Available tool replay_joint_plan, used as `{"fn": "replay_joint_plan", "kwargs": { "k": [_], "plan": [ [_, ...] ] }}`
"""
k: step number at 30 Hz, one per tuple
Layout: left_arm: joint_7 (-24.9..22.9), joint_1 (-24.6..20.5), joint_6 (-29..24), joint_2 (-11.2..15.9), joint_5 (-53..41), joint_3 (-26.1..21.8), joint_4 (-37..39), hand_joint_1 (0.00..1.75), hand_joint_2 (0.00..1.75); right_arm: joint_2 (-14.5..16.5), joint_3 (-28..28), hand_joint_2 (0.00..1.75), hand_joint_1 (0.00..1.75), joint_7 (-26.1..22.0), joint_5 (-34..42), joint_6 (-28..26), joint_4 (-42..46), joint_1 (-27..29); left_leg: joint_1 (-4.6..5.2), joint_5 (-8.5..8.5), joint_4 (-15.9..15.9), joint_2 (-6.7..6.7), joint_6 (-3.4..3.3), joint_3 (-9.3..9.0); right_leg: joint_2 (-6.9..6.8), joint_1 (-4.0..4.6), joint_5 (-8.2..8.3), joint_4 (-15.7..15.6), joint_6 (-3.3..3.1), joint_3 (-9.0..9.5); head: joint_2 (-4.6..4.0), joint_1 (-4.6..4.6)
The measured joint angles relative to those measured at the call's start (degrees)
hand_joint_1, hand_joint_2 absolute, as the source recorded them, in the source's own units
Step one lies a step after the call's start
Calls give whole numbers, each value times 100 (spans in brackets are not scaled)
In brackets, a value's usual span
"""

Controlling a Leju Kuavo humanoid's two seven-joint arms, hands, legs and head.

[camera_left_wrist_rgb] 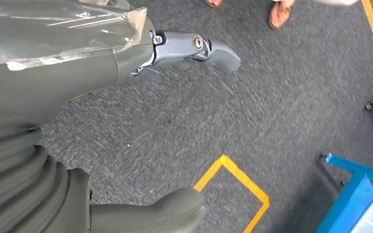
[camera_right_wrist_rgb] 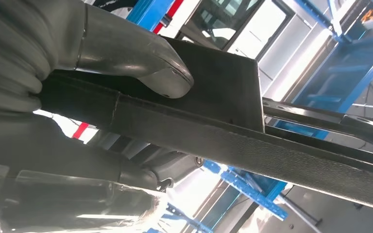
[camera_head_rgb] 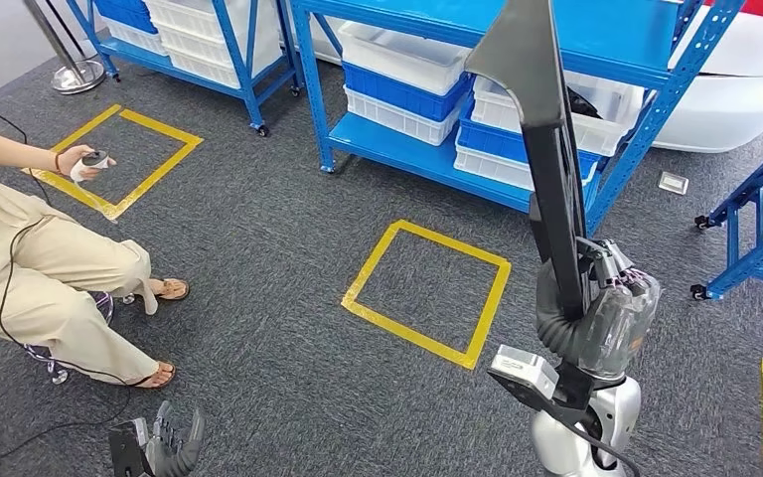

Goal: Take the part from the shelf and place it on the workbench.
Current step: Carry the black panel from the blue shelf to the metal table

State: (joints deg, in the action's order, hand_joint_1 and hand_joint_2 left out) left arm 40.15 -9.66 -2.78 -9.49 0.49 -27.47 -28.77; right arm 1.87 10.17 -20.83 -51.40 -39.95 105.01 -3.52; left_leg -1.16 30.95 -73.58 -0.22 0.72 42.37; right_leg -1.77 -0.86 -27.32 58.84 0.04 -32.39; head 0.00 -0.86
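The part is a long black trim panel (camera_head_rgb: 541, 129), held upright and reaching past the top of the head view. My right hand (camera_head_rgb: 611, 298) grips its lower end, low at the right. In the right wrist view the thumb (camera_right_wrist_rgb: 141, 58) presses on the black panel (camera_right_wrist_rgb: 233, 102), with the fingers curled under it. My left hand (camera_head_rgb: 164, 447) hangs low at the bottom left over the carpet, holding nothing. In the left wrist view its fingers (camera_left_wrist_rgb: 194, 48) and thumb (camera_left_wrist_rgb: 175, 211) stand apart above the floor.
Blue shelves (camera_head_rgb: 427, 149) with white and blue bins (camera_head_rgb: 407, 84) stand ahead. Yellow tape squares (camera_head_rgb: 427, 288) mark the grey carpet. A person (camera_head_rgb: 40, 268) sits at the left holding a controller, cable trailing. Another blue rack (camera_head_rgb: 755, 229) is at the right.
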Motion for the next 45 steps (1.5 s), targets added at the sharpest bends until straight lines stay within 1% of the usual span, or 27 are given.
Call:
{"fn": "replay_joint_plan", "kwargs": {
  "k": [2,4,5,7,8,10,12,14,15,16,18,20,22,24,25,27,28,29,30,31,33,35,36,39,41,43,45],
  "plan": [
    [0,1,25,2,3,-2,-3,0,175,4,-11,175,175,12,-23,0,29,13,21,-336,697,113,-68,-370,-74,18,-3,-1,-1,7,-1,2],
    [0,-18,40,2,3,-2,-7,0,175,5,-32,175,175,9,-34,0,108,60,75,-525,1294,239,-134,-677,-147,59,-13,0,17,-1,-1,-4],
    [1,-23,43,2,3,-2,-8,0,175,5,-40,175,175,-2,-25,0,151,97,102,-533,1397,258,-153,-718,-183,73,-19,-1,30,-4,-1,-4],
    [1,-17,46,9,8,-2,-12,0,175,4,-54,175,175,-51,24,0,220,186,125,-546,1448,173,-197,-715,-258,96,-31,-9,66,15,-1,-4],
    [2,-9,48,11,13,-3,-19,0,175,3,-60,175,175,-80,58,0,247,225,118,-570,1485,132,-227,-735,-246,97,-56,30,83,-2,-1,-5],
    [2,0,58,11,25,-7,-46,0,175,-1,-71,175,175,-136,124,0,285,274,88,-624,1562,54,-291,-785,-89,100,-238,370,85,-135,-1,-14],
    [2,10,85,8,45,-15,-72,0,175,-8,-76,175,175,-162,166,0,298,310,78,-643,1578,-34,-318,-787,82,79,-545,1060,56,-454,-1,-22],
    [1,49,122,8,66,-23,-82,0,175,-16,-84,175,175,-157,152,0,298,353,86,-650,1575,-140,-325,-774,124,75,-697,1534,80,-690,-1,-25],
    [1,76,136,7,69,-27,-85,0,175,-20,-91,175,175,-151,132,0,301,372,90,-652,1571,-197,-324,-772,136,73,-634,1461,119,-658,-1,-25],
    [0,100,147,5,71,-33,-91,0,175,-23,-102,175,175,-145,115,0,310,387,92,-654,1566,-252,-323,-774,157,68,-491,1167,166,-513,-1,-25],
    [0,122,160,0,70,-58,-115,0,175,-37,-124,175,175,-140,134,0,342,413,103,-658,1549,-362,-302,-772,276,55,-173,349,220,-119,-1,-25],
    [0,133,168,-5,66,-103,-151,0,175,-67,-133,175,175,-140,216,0,369,421,120,-670,1535,-441,-258,-746,355,58,-38,-54,177,74,-1,-20],
    [0,164,170,-4,59,-154,-191,0,175,-108,-132,175,175,-124,306,0,366,377,110,-692,1534,-489,-202,-709,310,61,-6,-85,102,88,-1,-16],
    [1,200,169,1,56,-199,-231,0,175,-145,-126,175,175,-91,366,1,337,264,85,-628,1429,-391,-150,-644,248,30,34,-115,30,93,-1,-11],
    [1,208,169,1,55,-221,-248,0,175,-159,-123,175,175,-78,385,1,321,205,74,-507,1237,-285,-120,-550,210,13,47,-132,-10,97,-1,0],
    [0,214,169,-3,54,-255,-266,0,175,-180,-119,175,175,-57,405,0,287,128,46,-148,558,-84,-54,-221,116,14,46,-138,-53,97,-1,24],
    [0,221,169,-3,54,-269,-269,0,175,-189,-114,175,175,-43,412,0,261,94,28,1,197,-43,-23,-40,63,18,43,-137,-63,92,-1,28],
    [0,233,168,-4,53,-280,-270,0,175,-196,-105,175,175,-21,416,1,228,50,12,63,-32,-25,1,78,12,19,42,-136,-63,87,-1,28],
    [0,246,168,-4,52,-289,-272,0,175,-201,-94,175,175,2,421,1,195,2,0,41,-95,-11,18,113,-31,18,41,-135,-63,83,-1,30],
    [0,257,166,-4,51,-298,-274,0,175,-202,-83,175,175,25,424,1,167,-45,-12,-49,3,6,26,63,-70,17,40,-135,-61,82,-1,30],
    [0,264,156,-4,44,-312,-292,0,175,-202,-52,175,175,84,403,0,119,-155,-23,-368,679,149,20,-313,-144,21,34,-134,-50,92,0,32],
    [1,251,149,-5,28,-320,-310,0,175,-200,-16,175,175,161,349,0,65,-282,0,-568,1322,321,-9,-659,-213,57,14,-127,-12,97,0,28],
    [2,245,149,-7,21,-326,-313,0,175,-197,0,175,175,198,319,0,38,-342,17,-589,1450,354,-35,-720,-246,78,5,-126,15,98,0,23],
    [4,254,143,-9,12,-356,-317,0,175,-183,33,175,175,254,283,0,-50,-461,50,-611,1503,198,-141,-714,-342,97,-21,-127,111,97,0,5],
    [4,259,141,-13,16,-388,-322,0,175,-177,41,175,175,261,300,0,-106,-509,43,-649,1552,97,-227,-735,-187,81,-165,107,139,3,-1,0],
    [4,255,141,-15,20,-417,-333,0,175,-176,43,175,175,262,308,0,-155,-530,44,-665,1571,-1,-287,-743,45,59,-471,782,93,-312,-1,-13],
    [4,259,142,-14,20,-433,-341,0,175,-176,45,175,175,262,311,0,-211,-531,55,-665,1568,-123,-308,-738,122,53,-695,1476,76,-678,-1,-21]
  ]
}}
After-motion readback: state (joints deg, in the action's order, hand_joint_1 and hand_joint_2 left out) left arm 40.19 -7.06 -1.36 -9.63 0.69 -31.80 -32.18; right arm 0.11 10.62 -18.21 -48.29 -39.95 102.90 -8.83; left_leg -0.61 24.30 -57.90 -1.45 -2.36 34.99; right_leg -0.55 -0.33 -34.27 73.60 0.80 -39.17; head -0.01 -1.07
